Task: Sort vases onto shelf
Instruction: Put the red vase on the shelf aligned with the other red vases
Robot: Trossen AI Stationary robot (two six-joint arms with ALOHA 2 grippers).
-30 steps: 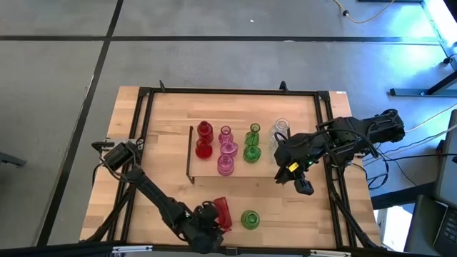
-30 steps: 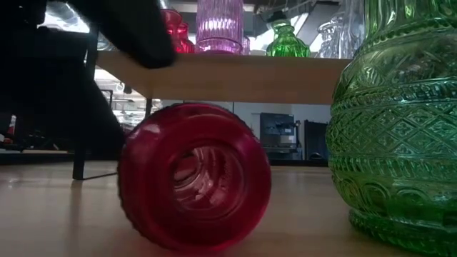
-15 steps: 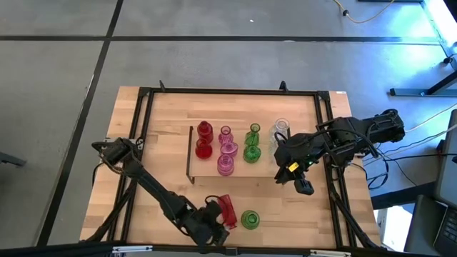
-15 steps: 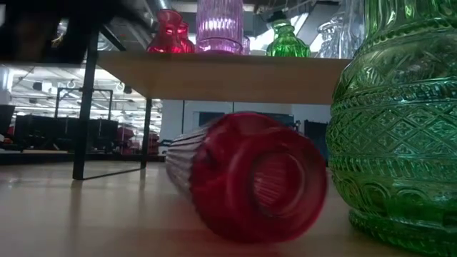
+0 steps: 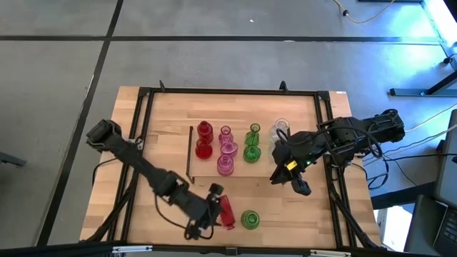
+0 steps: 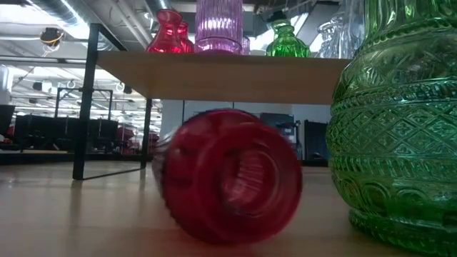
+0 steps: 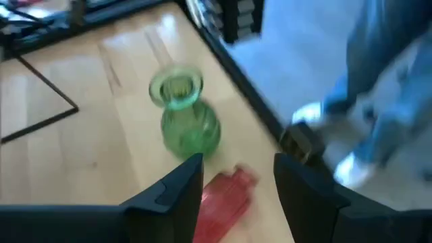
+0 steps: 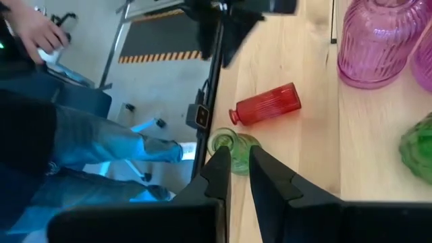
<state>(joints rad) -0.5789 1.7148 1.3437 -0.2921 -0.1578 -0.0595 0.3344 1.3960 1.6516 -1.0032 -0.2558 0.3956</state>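
Observation:
A red bottle-shaped vase (image 5: 227, 212) lies on its side on the table near the near edge, and it looks blurred in the low view (image 6: 228, 175). A green round-bellied vase (image 5: 250, 219) stands upright to its right. My left gripper (image 7: 236, 177) is open well above the red vase (image 7: 226, 202). The shelf (image 5: 250, 171) carries red, pink, green and clear vases standing on their bases. My right gripper (image 5: 285, 178) waits near the shelf's right end, its fingers a narrow gap apart (image 8: 237, 158). My left gripper points at the lying red vase slanting down from the table's left, with its open fingers (image 7: 179, 196) well above the ribbed body (image 7: 219, 209). No finger touches it. The vase lies on the table.
Black metal frame rails (image 5: 143, 143) run along the table's sides. A person in jeans (image 8: 101, 148) stands by the near edge, with a hand (image 8: 30, 30) showing beyond the table. Bare wood lies between the shelf and the two near vases.
My left gripper has moved away from the near edge and up, away from the red vase, and has left the low view. The red vase has stayed lying on the table but has turned about, first swinging its end toward the right, then back toward the low camera.

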